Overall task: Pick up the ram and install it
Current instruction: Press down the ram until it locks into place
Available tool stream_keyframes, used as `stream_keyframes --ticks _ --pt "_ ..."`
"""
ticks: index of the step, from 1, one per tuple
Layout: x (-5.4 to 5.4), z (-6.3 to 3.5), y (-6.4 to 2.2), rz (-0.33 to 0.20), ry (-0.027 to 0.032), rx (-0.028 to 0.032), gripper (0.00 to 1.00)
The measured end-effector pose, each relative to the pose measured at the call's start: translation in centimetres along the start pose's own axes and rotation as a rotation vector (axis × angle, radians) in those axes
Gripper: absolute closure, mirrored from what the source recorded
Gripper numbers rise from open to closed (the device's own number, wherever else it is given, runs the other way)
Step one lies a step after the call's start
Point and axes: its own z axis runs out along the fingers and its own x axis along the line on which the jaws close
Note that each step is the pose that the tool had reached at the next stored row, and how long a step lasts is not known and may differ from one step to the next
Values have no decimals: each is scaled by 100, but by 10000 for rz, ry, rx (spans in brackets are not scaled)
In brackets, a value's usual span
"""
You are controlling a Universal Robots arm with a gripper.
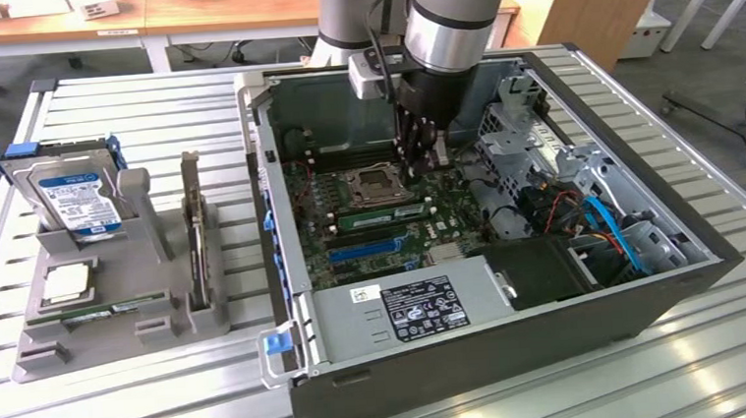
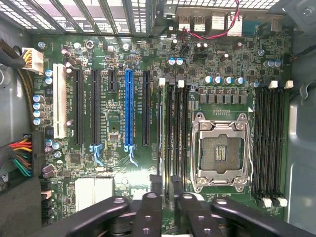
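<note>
One green ram (image 1: 380, 211) stands in a memory slot beside the empty processor socket (image 1: 371, 182) in the exterior view. It is near the claw (image 1: 423, 164), which hangs inside the open computer case (image 1: 693, 270). Well apart from the claw, toward that view's left, a second green stick (image 1: 97, 310) lies in the grey tray (image 1: 42, 360).

In the wrist view the claw (image 2: 167, 197) has its jaws a narrow gap apart, gripping nothing. The ram (image 2: 159, 133) shows edge-on, its end just beside one finger (image 2: 148, 202).
</note>
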Motion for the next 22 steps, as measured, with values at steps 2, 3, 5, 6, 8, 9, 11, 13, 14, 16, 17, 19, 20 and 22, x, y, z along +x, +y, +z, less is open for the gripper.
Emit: stream_keyframes --ticks 2,3,5,6,8,9,11,13,14,16,17,19,20,22 --pt "0 0 0 0 1 0 89" --pt "0 0 0 0 0 0 89" --pt "0 0 0 0 1 0 90" --pt "0 0 0 0 0 0 90" --pt "0 0 0 0 0 0 90" --pt "0 0 0 0 0 0 90" --pt "0 0 0 0 0 0 90" --pt "0 0 -5 -1 -2 0 90" --pt "0 -1 -26 1 -1 -1 90" --pt "0 -1 -52 14 -2 0 90" --pt "0 -1 -67 25 -2 1 90" --pt "-1 -1 -99 46 -2 2 90" --pt "-1 -1 -114 58 -3 2 90" --pt "-1 -1 -145 84 -3 3 90"
